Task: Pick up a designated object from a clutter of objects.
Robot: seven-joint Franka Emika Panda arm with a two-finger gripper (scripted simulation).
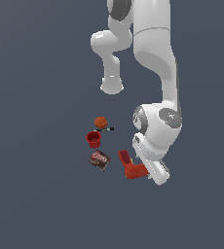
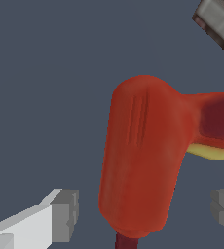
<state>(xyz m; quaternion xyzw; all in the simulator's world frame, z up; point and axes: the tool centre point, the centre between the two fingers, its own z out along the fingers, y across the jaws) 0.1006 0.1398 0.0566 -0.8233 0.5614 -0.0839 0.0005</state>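
The hand [image 2: 143, 214] is spread wide, its two grey fingers [image 2: 65, 214] standing well apart on either side of the red drill [image 2: 143, 155] without touching it; in the wrist view the bulky body of the drill fills the gap between them, with clear grey desk [image 2: 46, 73] showing between each finger and the red casing. The drill's body carries two shallow grooves along its side, and its handle branches off at an angle, darker red there, with a small yellow mark [image 2: 209, 152] tucked under the joint. A corner of the dark packet [image 2: 218, 22] shows at the edge of that same view. In the exterior view the white arm [image 1: 155, 58] bends down from above and its wrist hangs over the drill [image 1: 131, 166], hiding the fingers themselves, so the opening is read from the wrist view alone. The drill lies on the desk [image 1: 36, 194] as an L, one limb running up toward 11 o'clock and the other toward 3 o'clock under the wrist. Taking the drill as the centre, the dark packet [image 1: 100, 159] lies near it at about 9 o'clock, tilted, with a pale label on its face. The red cup [image 1: 93, 139] stands upright at about 10 o'clock, just above the packet. The thin black pen [image 1: 104, 129] lies at about 11 o'clock, nearly level, and the orange ball [image 1: 101, 121] sits just beyond the pen, close to touching it.
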